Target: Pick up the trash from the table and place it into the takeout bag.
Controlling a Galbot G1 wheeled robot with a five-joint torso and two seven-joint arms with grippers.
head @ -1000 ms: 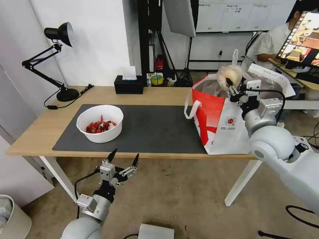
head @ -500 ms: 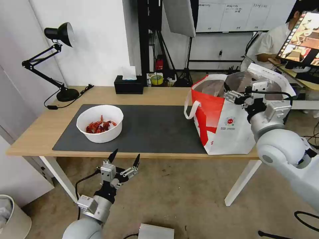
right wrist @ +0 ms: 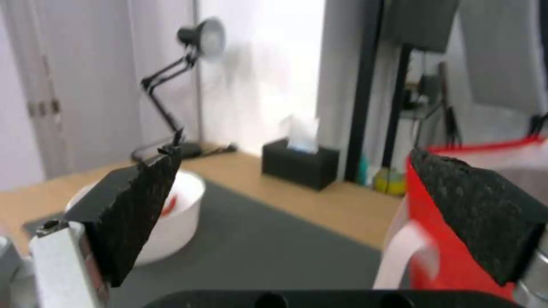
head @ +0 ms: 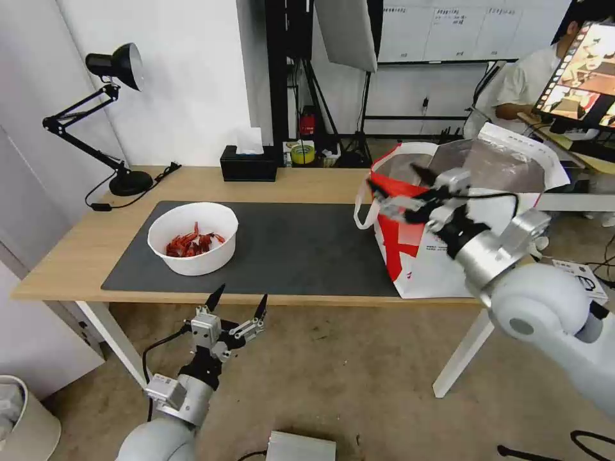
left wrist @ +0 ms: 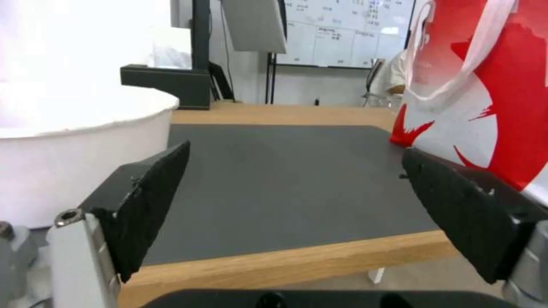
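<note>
At the bag's near left corner, the right gripper (head: 392, 187) is seen with fingers spread and nothing between them, pointed toward the table's middle. One second ago a small clear bag of beige stuff was held by it above the takeout bag (head: 442, 256) mouth; half a second ago the gripper was over the foil lining (already empty), and now it has been pulled back out and swung to the robot's left, in front of the red panel. The beige bag is no longer visible.

The takeout bag is stood upright at the right end of the dark grey mat (head: 301, 246), mouth open, one white loop handle (head: 365, 208) hung on its left side. Its position is unchanged across the frames.

The white round bowl (head: 193, 239) of red shells is left on the mat's left part, well apart from the takeout bag, unmoved.

The left gripper (head: 236, 304) is kept parked below the table's front edge, fingers apart, empty; it has shifted only slightly. In the left wrist view the bowl wall (left wrist: 68, 171) is seen close by and the bag (left wrist: 491, 107) further across the mat.

The table (head: 307, 182) also carries a black tissue box (head: 248, 164) and a desk lamp (head: 109, 115) along the back edge, untouched.
</note>
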